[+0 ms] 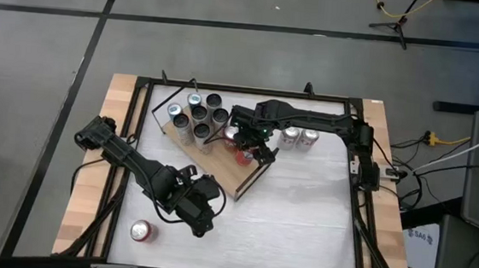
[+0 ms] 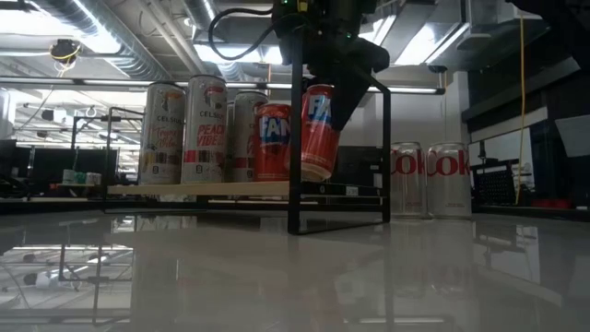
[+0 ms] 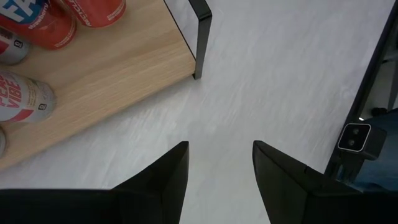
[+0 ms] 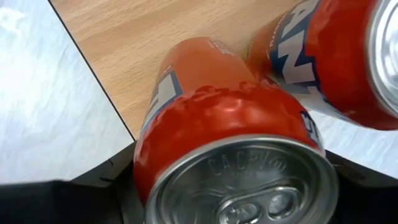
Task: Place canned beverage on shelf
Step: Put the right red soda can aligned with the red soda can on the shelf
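The shelf is a light-brown board on a black frame, mid-table, with several cans standing on its far-left part. My right gripper is over the board, shut on an orange-red Fanta can, right beside a second Fanta can that stands on the board. My left gripper is open and empty, above the bare table near the shelf's near corner. It also shows in the high view. My right gripper pinches the Fanta can's upper wall just below its top rim, one finger on each side. The fingers come from above, slanting down. The can is tilted, with its bottom just over the board. I cannot tell whether it touches the board.
Two silver Coke cans stand on the table beyond the shelf's right end. A red can sits on the table at the near left. The shelf's black upright stands close by the held can. White table lies free to the near right.
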